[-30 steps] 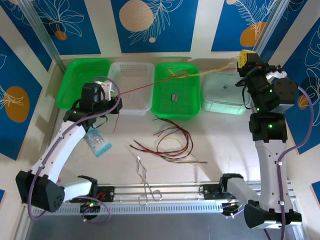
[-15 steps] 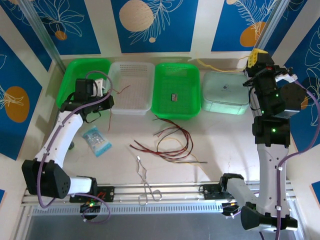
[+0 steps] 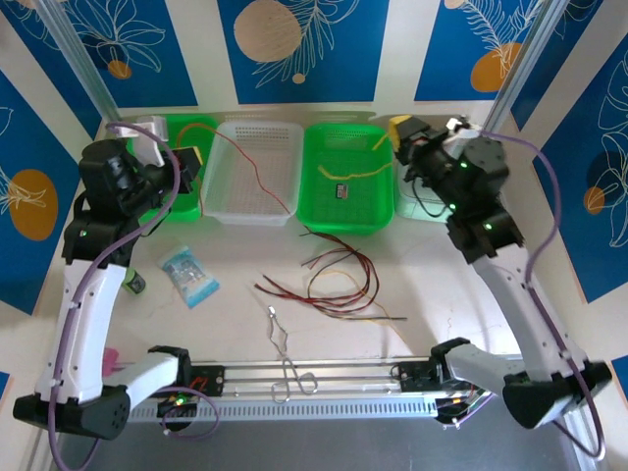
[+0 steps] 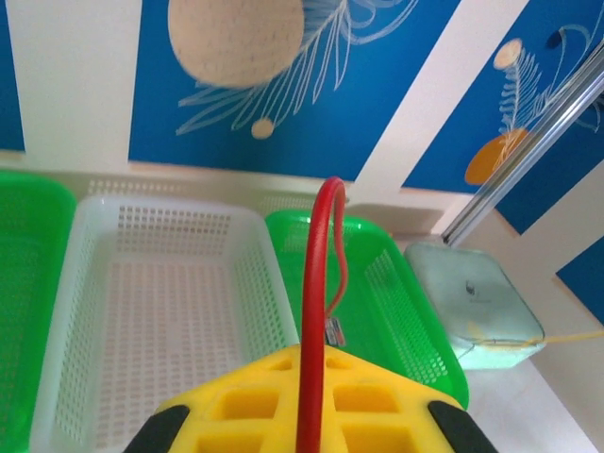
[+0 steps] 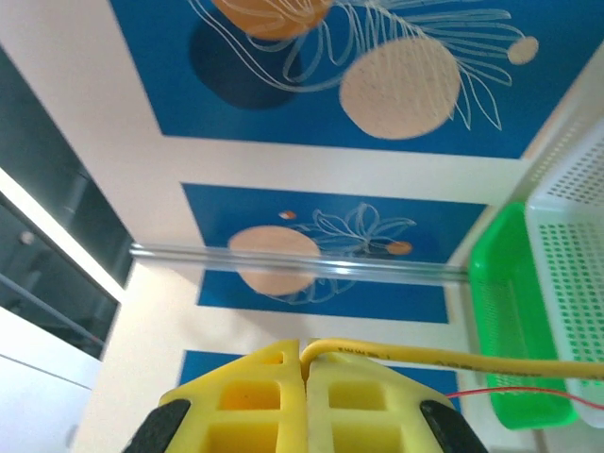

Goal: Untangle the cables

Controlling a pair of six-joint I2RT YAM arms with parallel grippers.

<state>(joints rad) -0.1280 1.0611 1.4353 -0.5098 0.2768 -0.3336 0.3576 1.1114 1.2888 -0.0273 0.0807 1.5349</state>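
Red cable (image 3: 257, 169) is clamped in the left gripper (image 3: 193, 160), which hangs over the 10 o'clock part of the table (image 3: 442, 285), about where the far-left green basket (image 3: 147, 137) meets the white basket (image 3: 250, 191). From the fingers the cable arches up, then runs across the white basket toward 4 o'clock and ends near that basket's right front corner. In the left wrist view the two yellow pads (image 4: 236, 406) are pressed together on this cable (image 4: 321, 264), which rises from between them and bends over.

The yellow cable (image 3: 353, 170) is pinched by the right gripper (image 3: 400, 130) at about 1 o'clock, above the border of the middle green basket (image 3: 365, 221) and a pale lidded box (image 3: 422, 201). It hangs toward 8 o'clock over the green basket. In the right wrist view the pads (image 5: 359, 406) are closed and the cable (image 5: 425, 357) leaves their tip toward 3 o'clock.

The remaining cables (image 3: 334, 280) lie in a loose crossed bundle near the table centre. Metal forceps (image 3: 285, 358) lie at 7 o'clock from the bundle, apart from it, and a small packet (image 3: 191, 278) lies at 9 o'clock from it.
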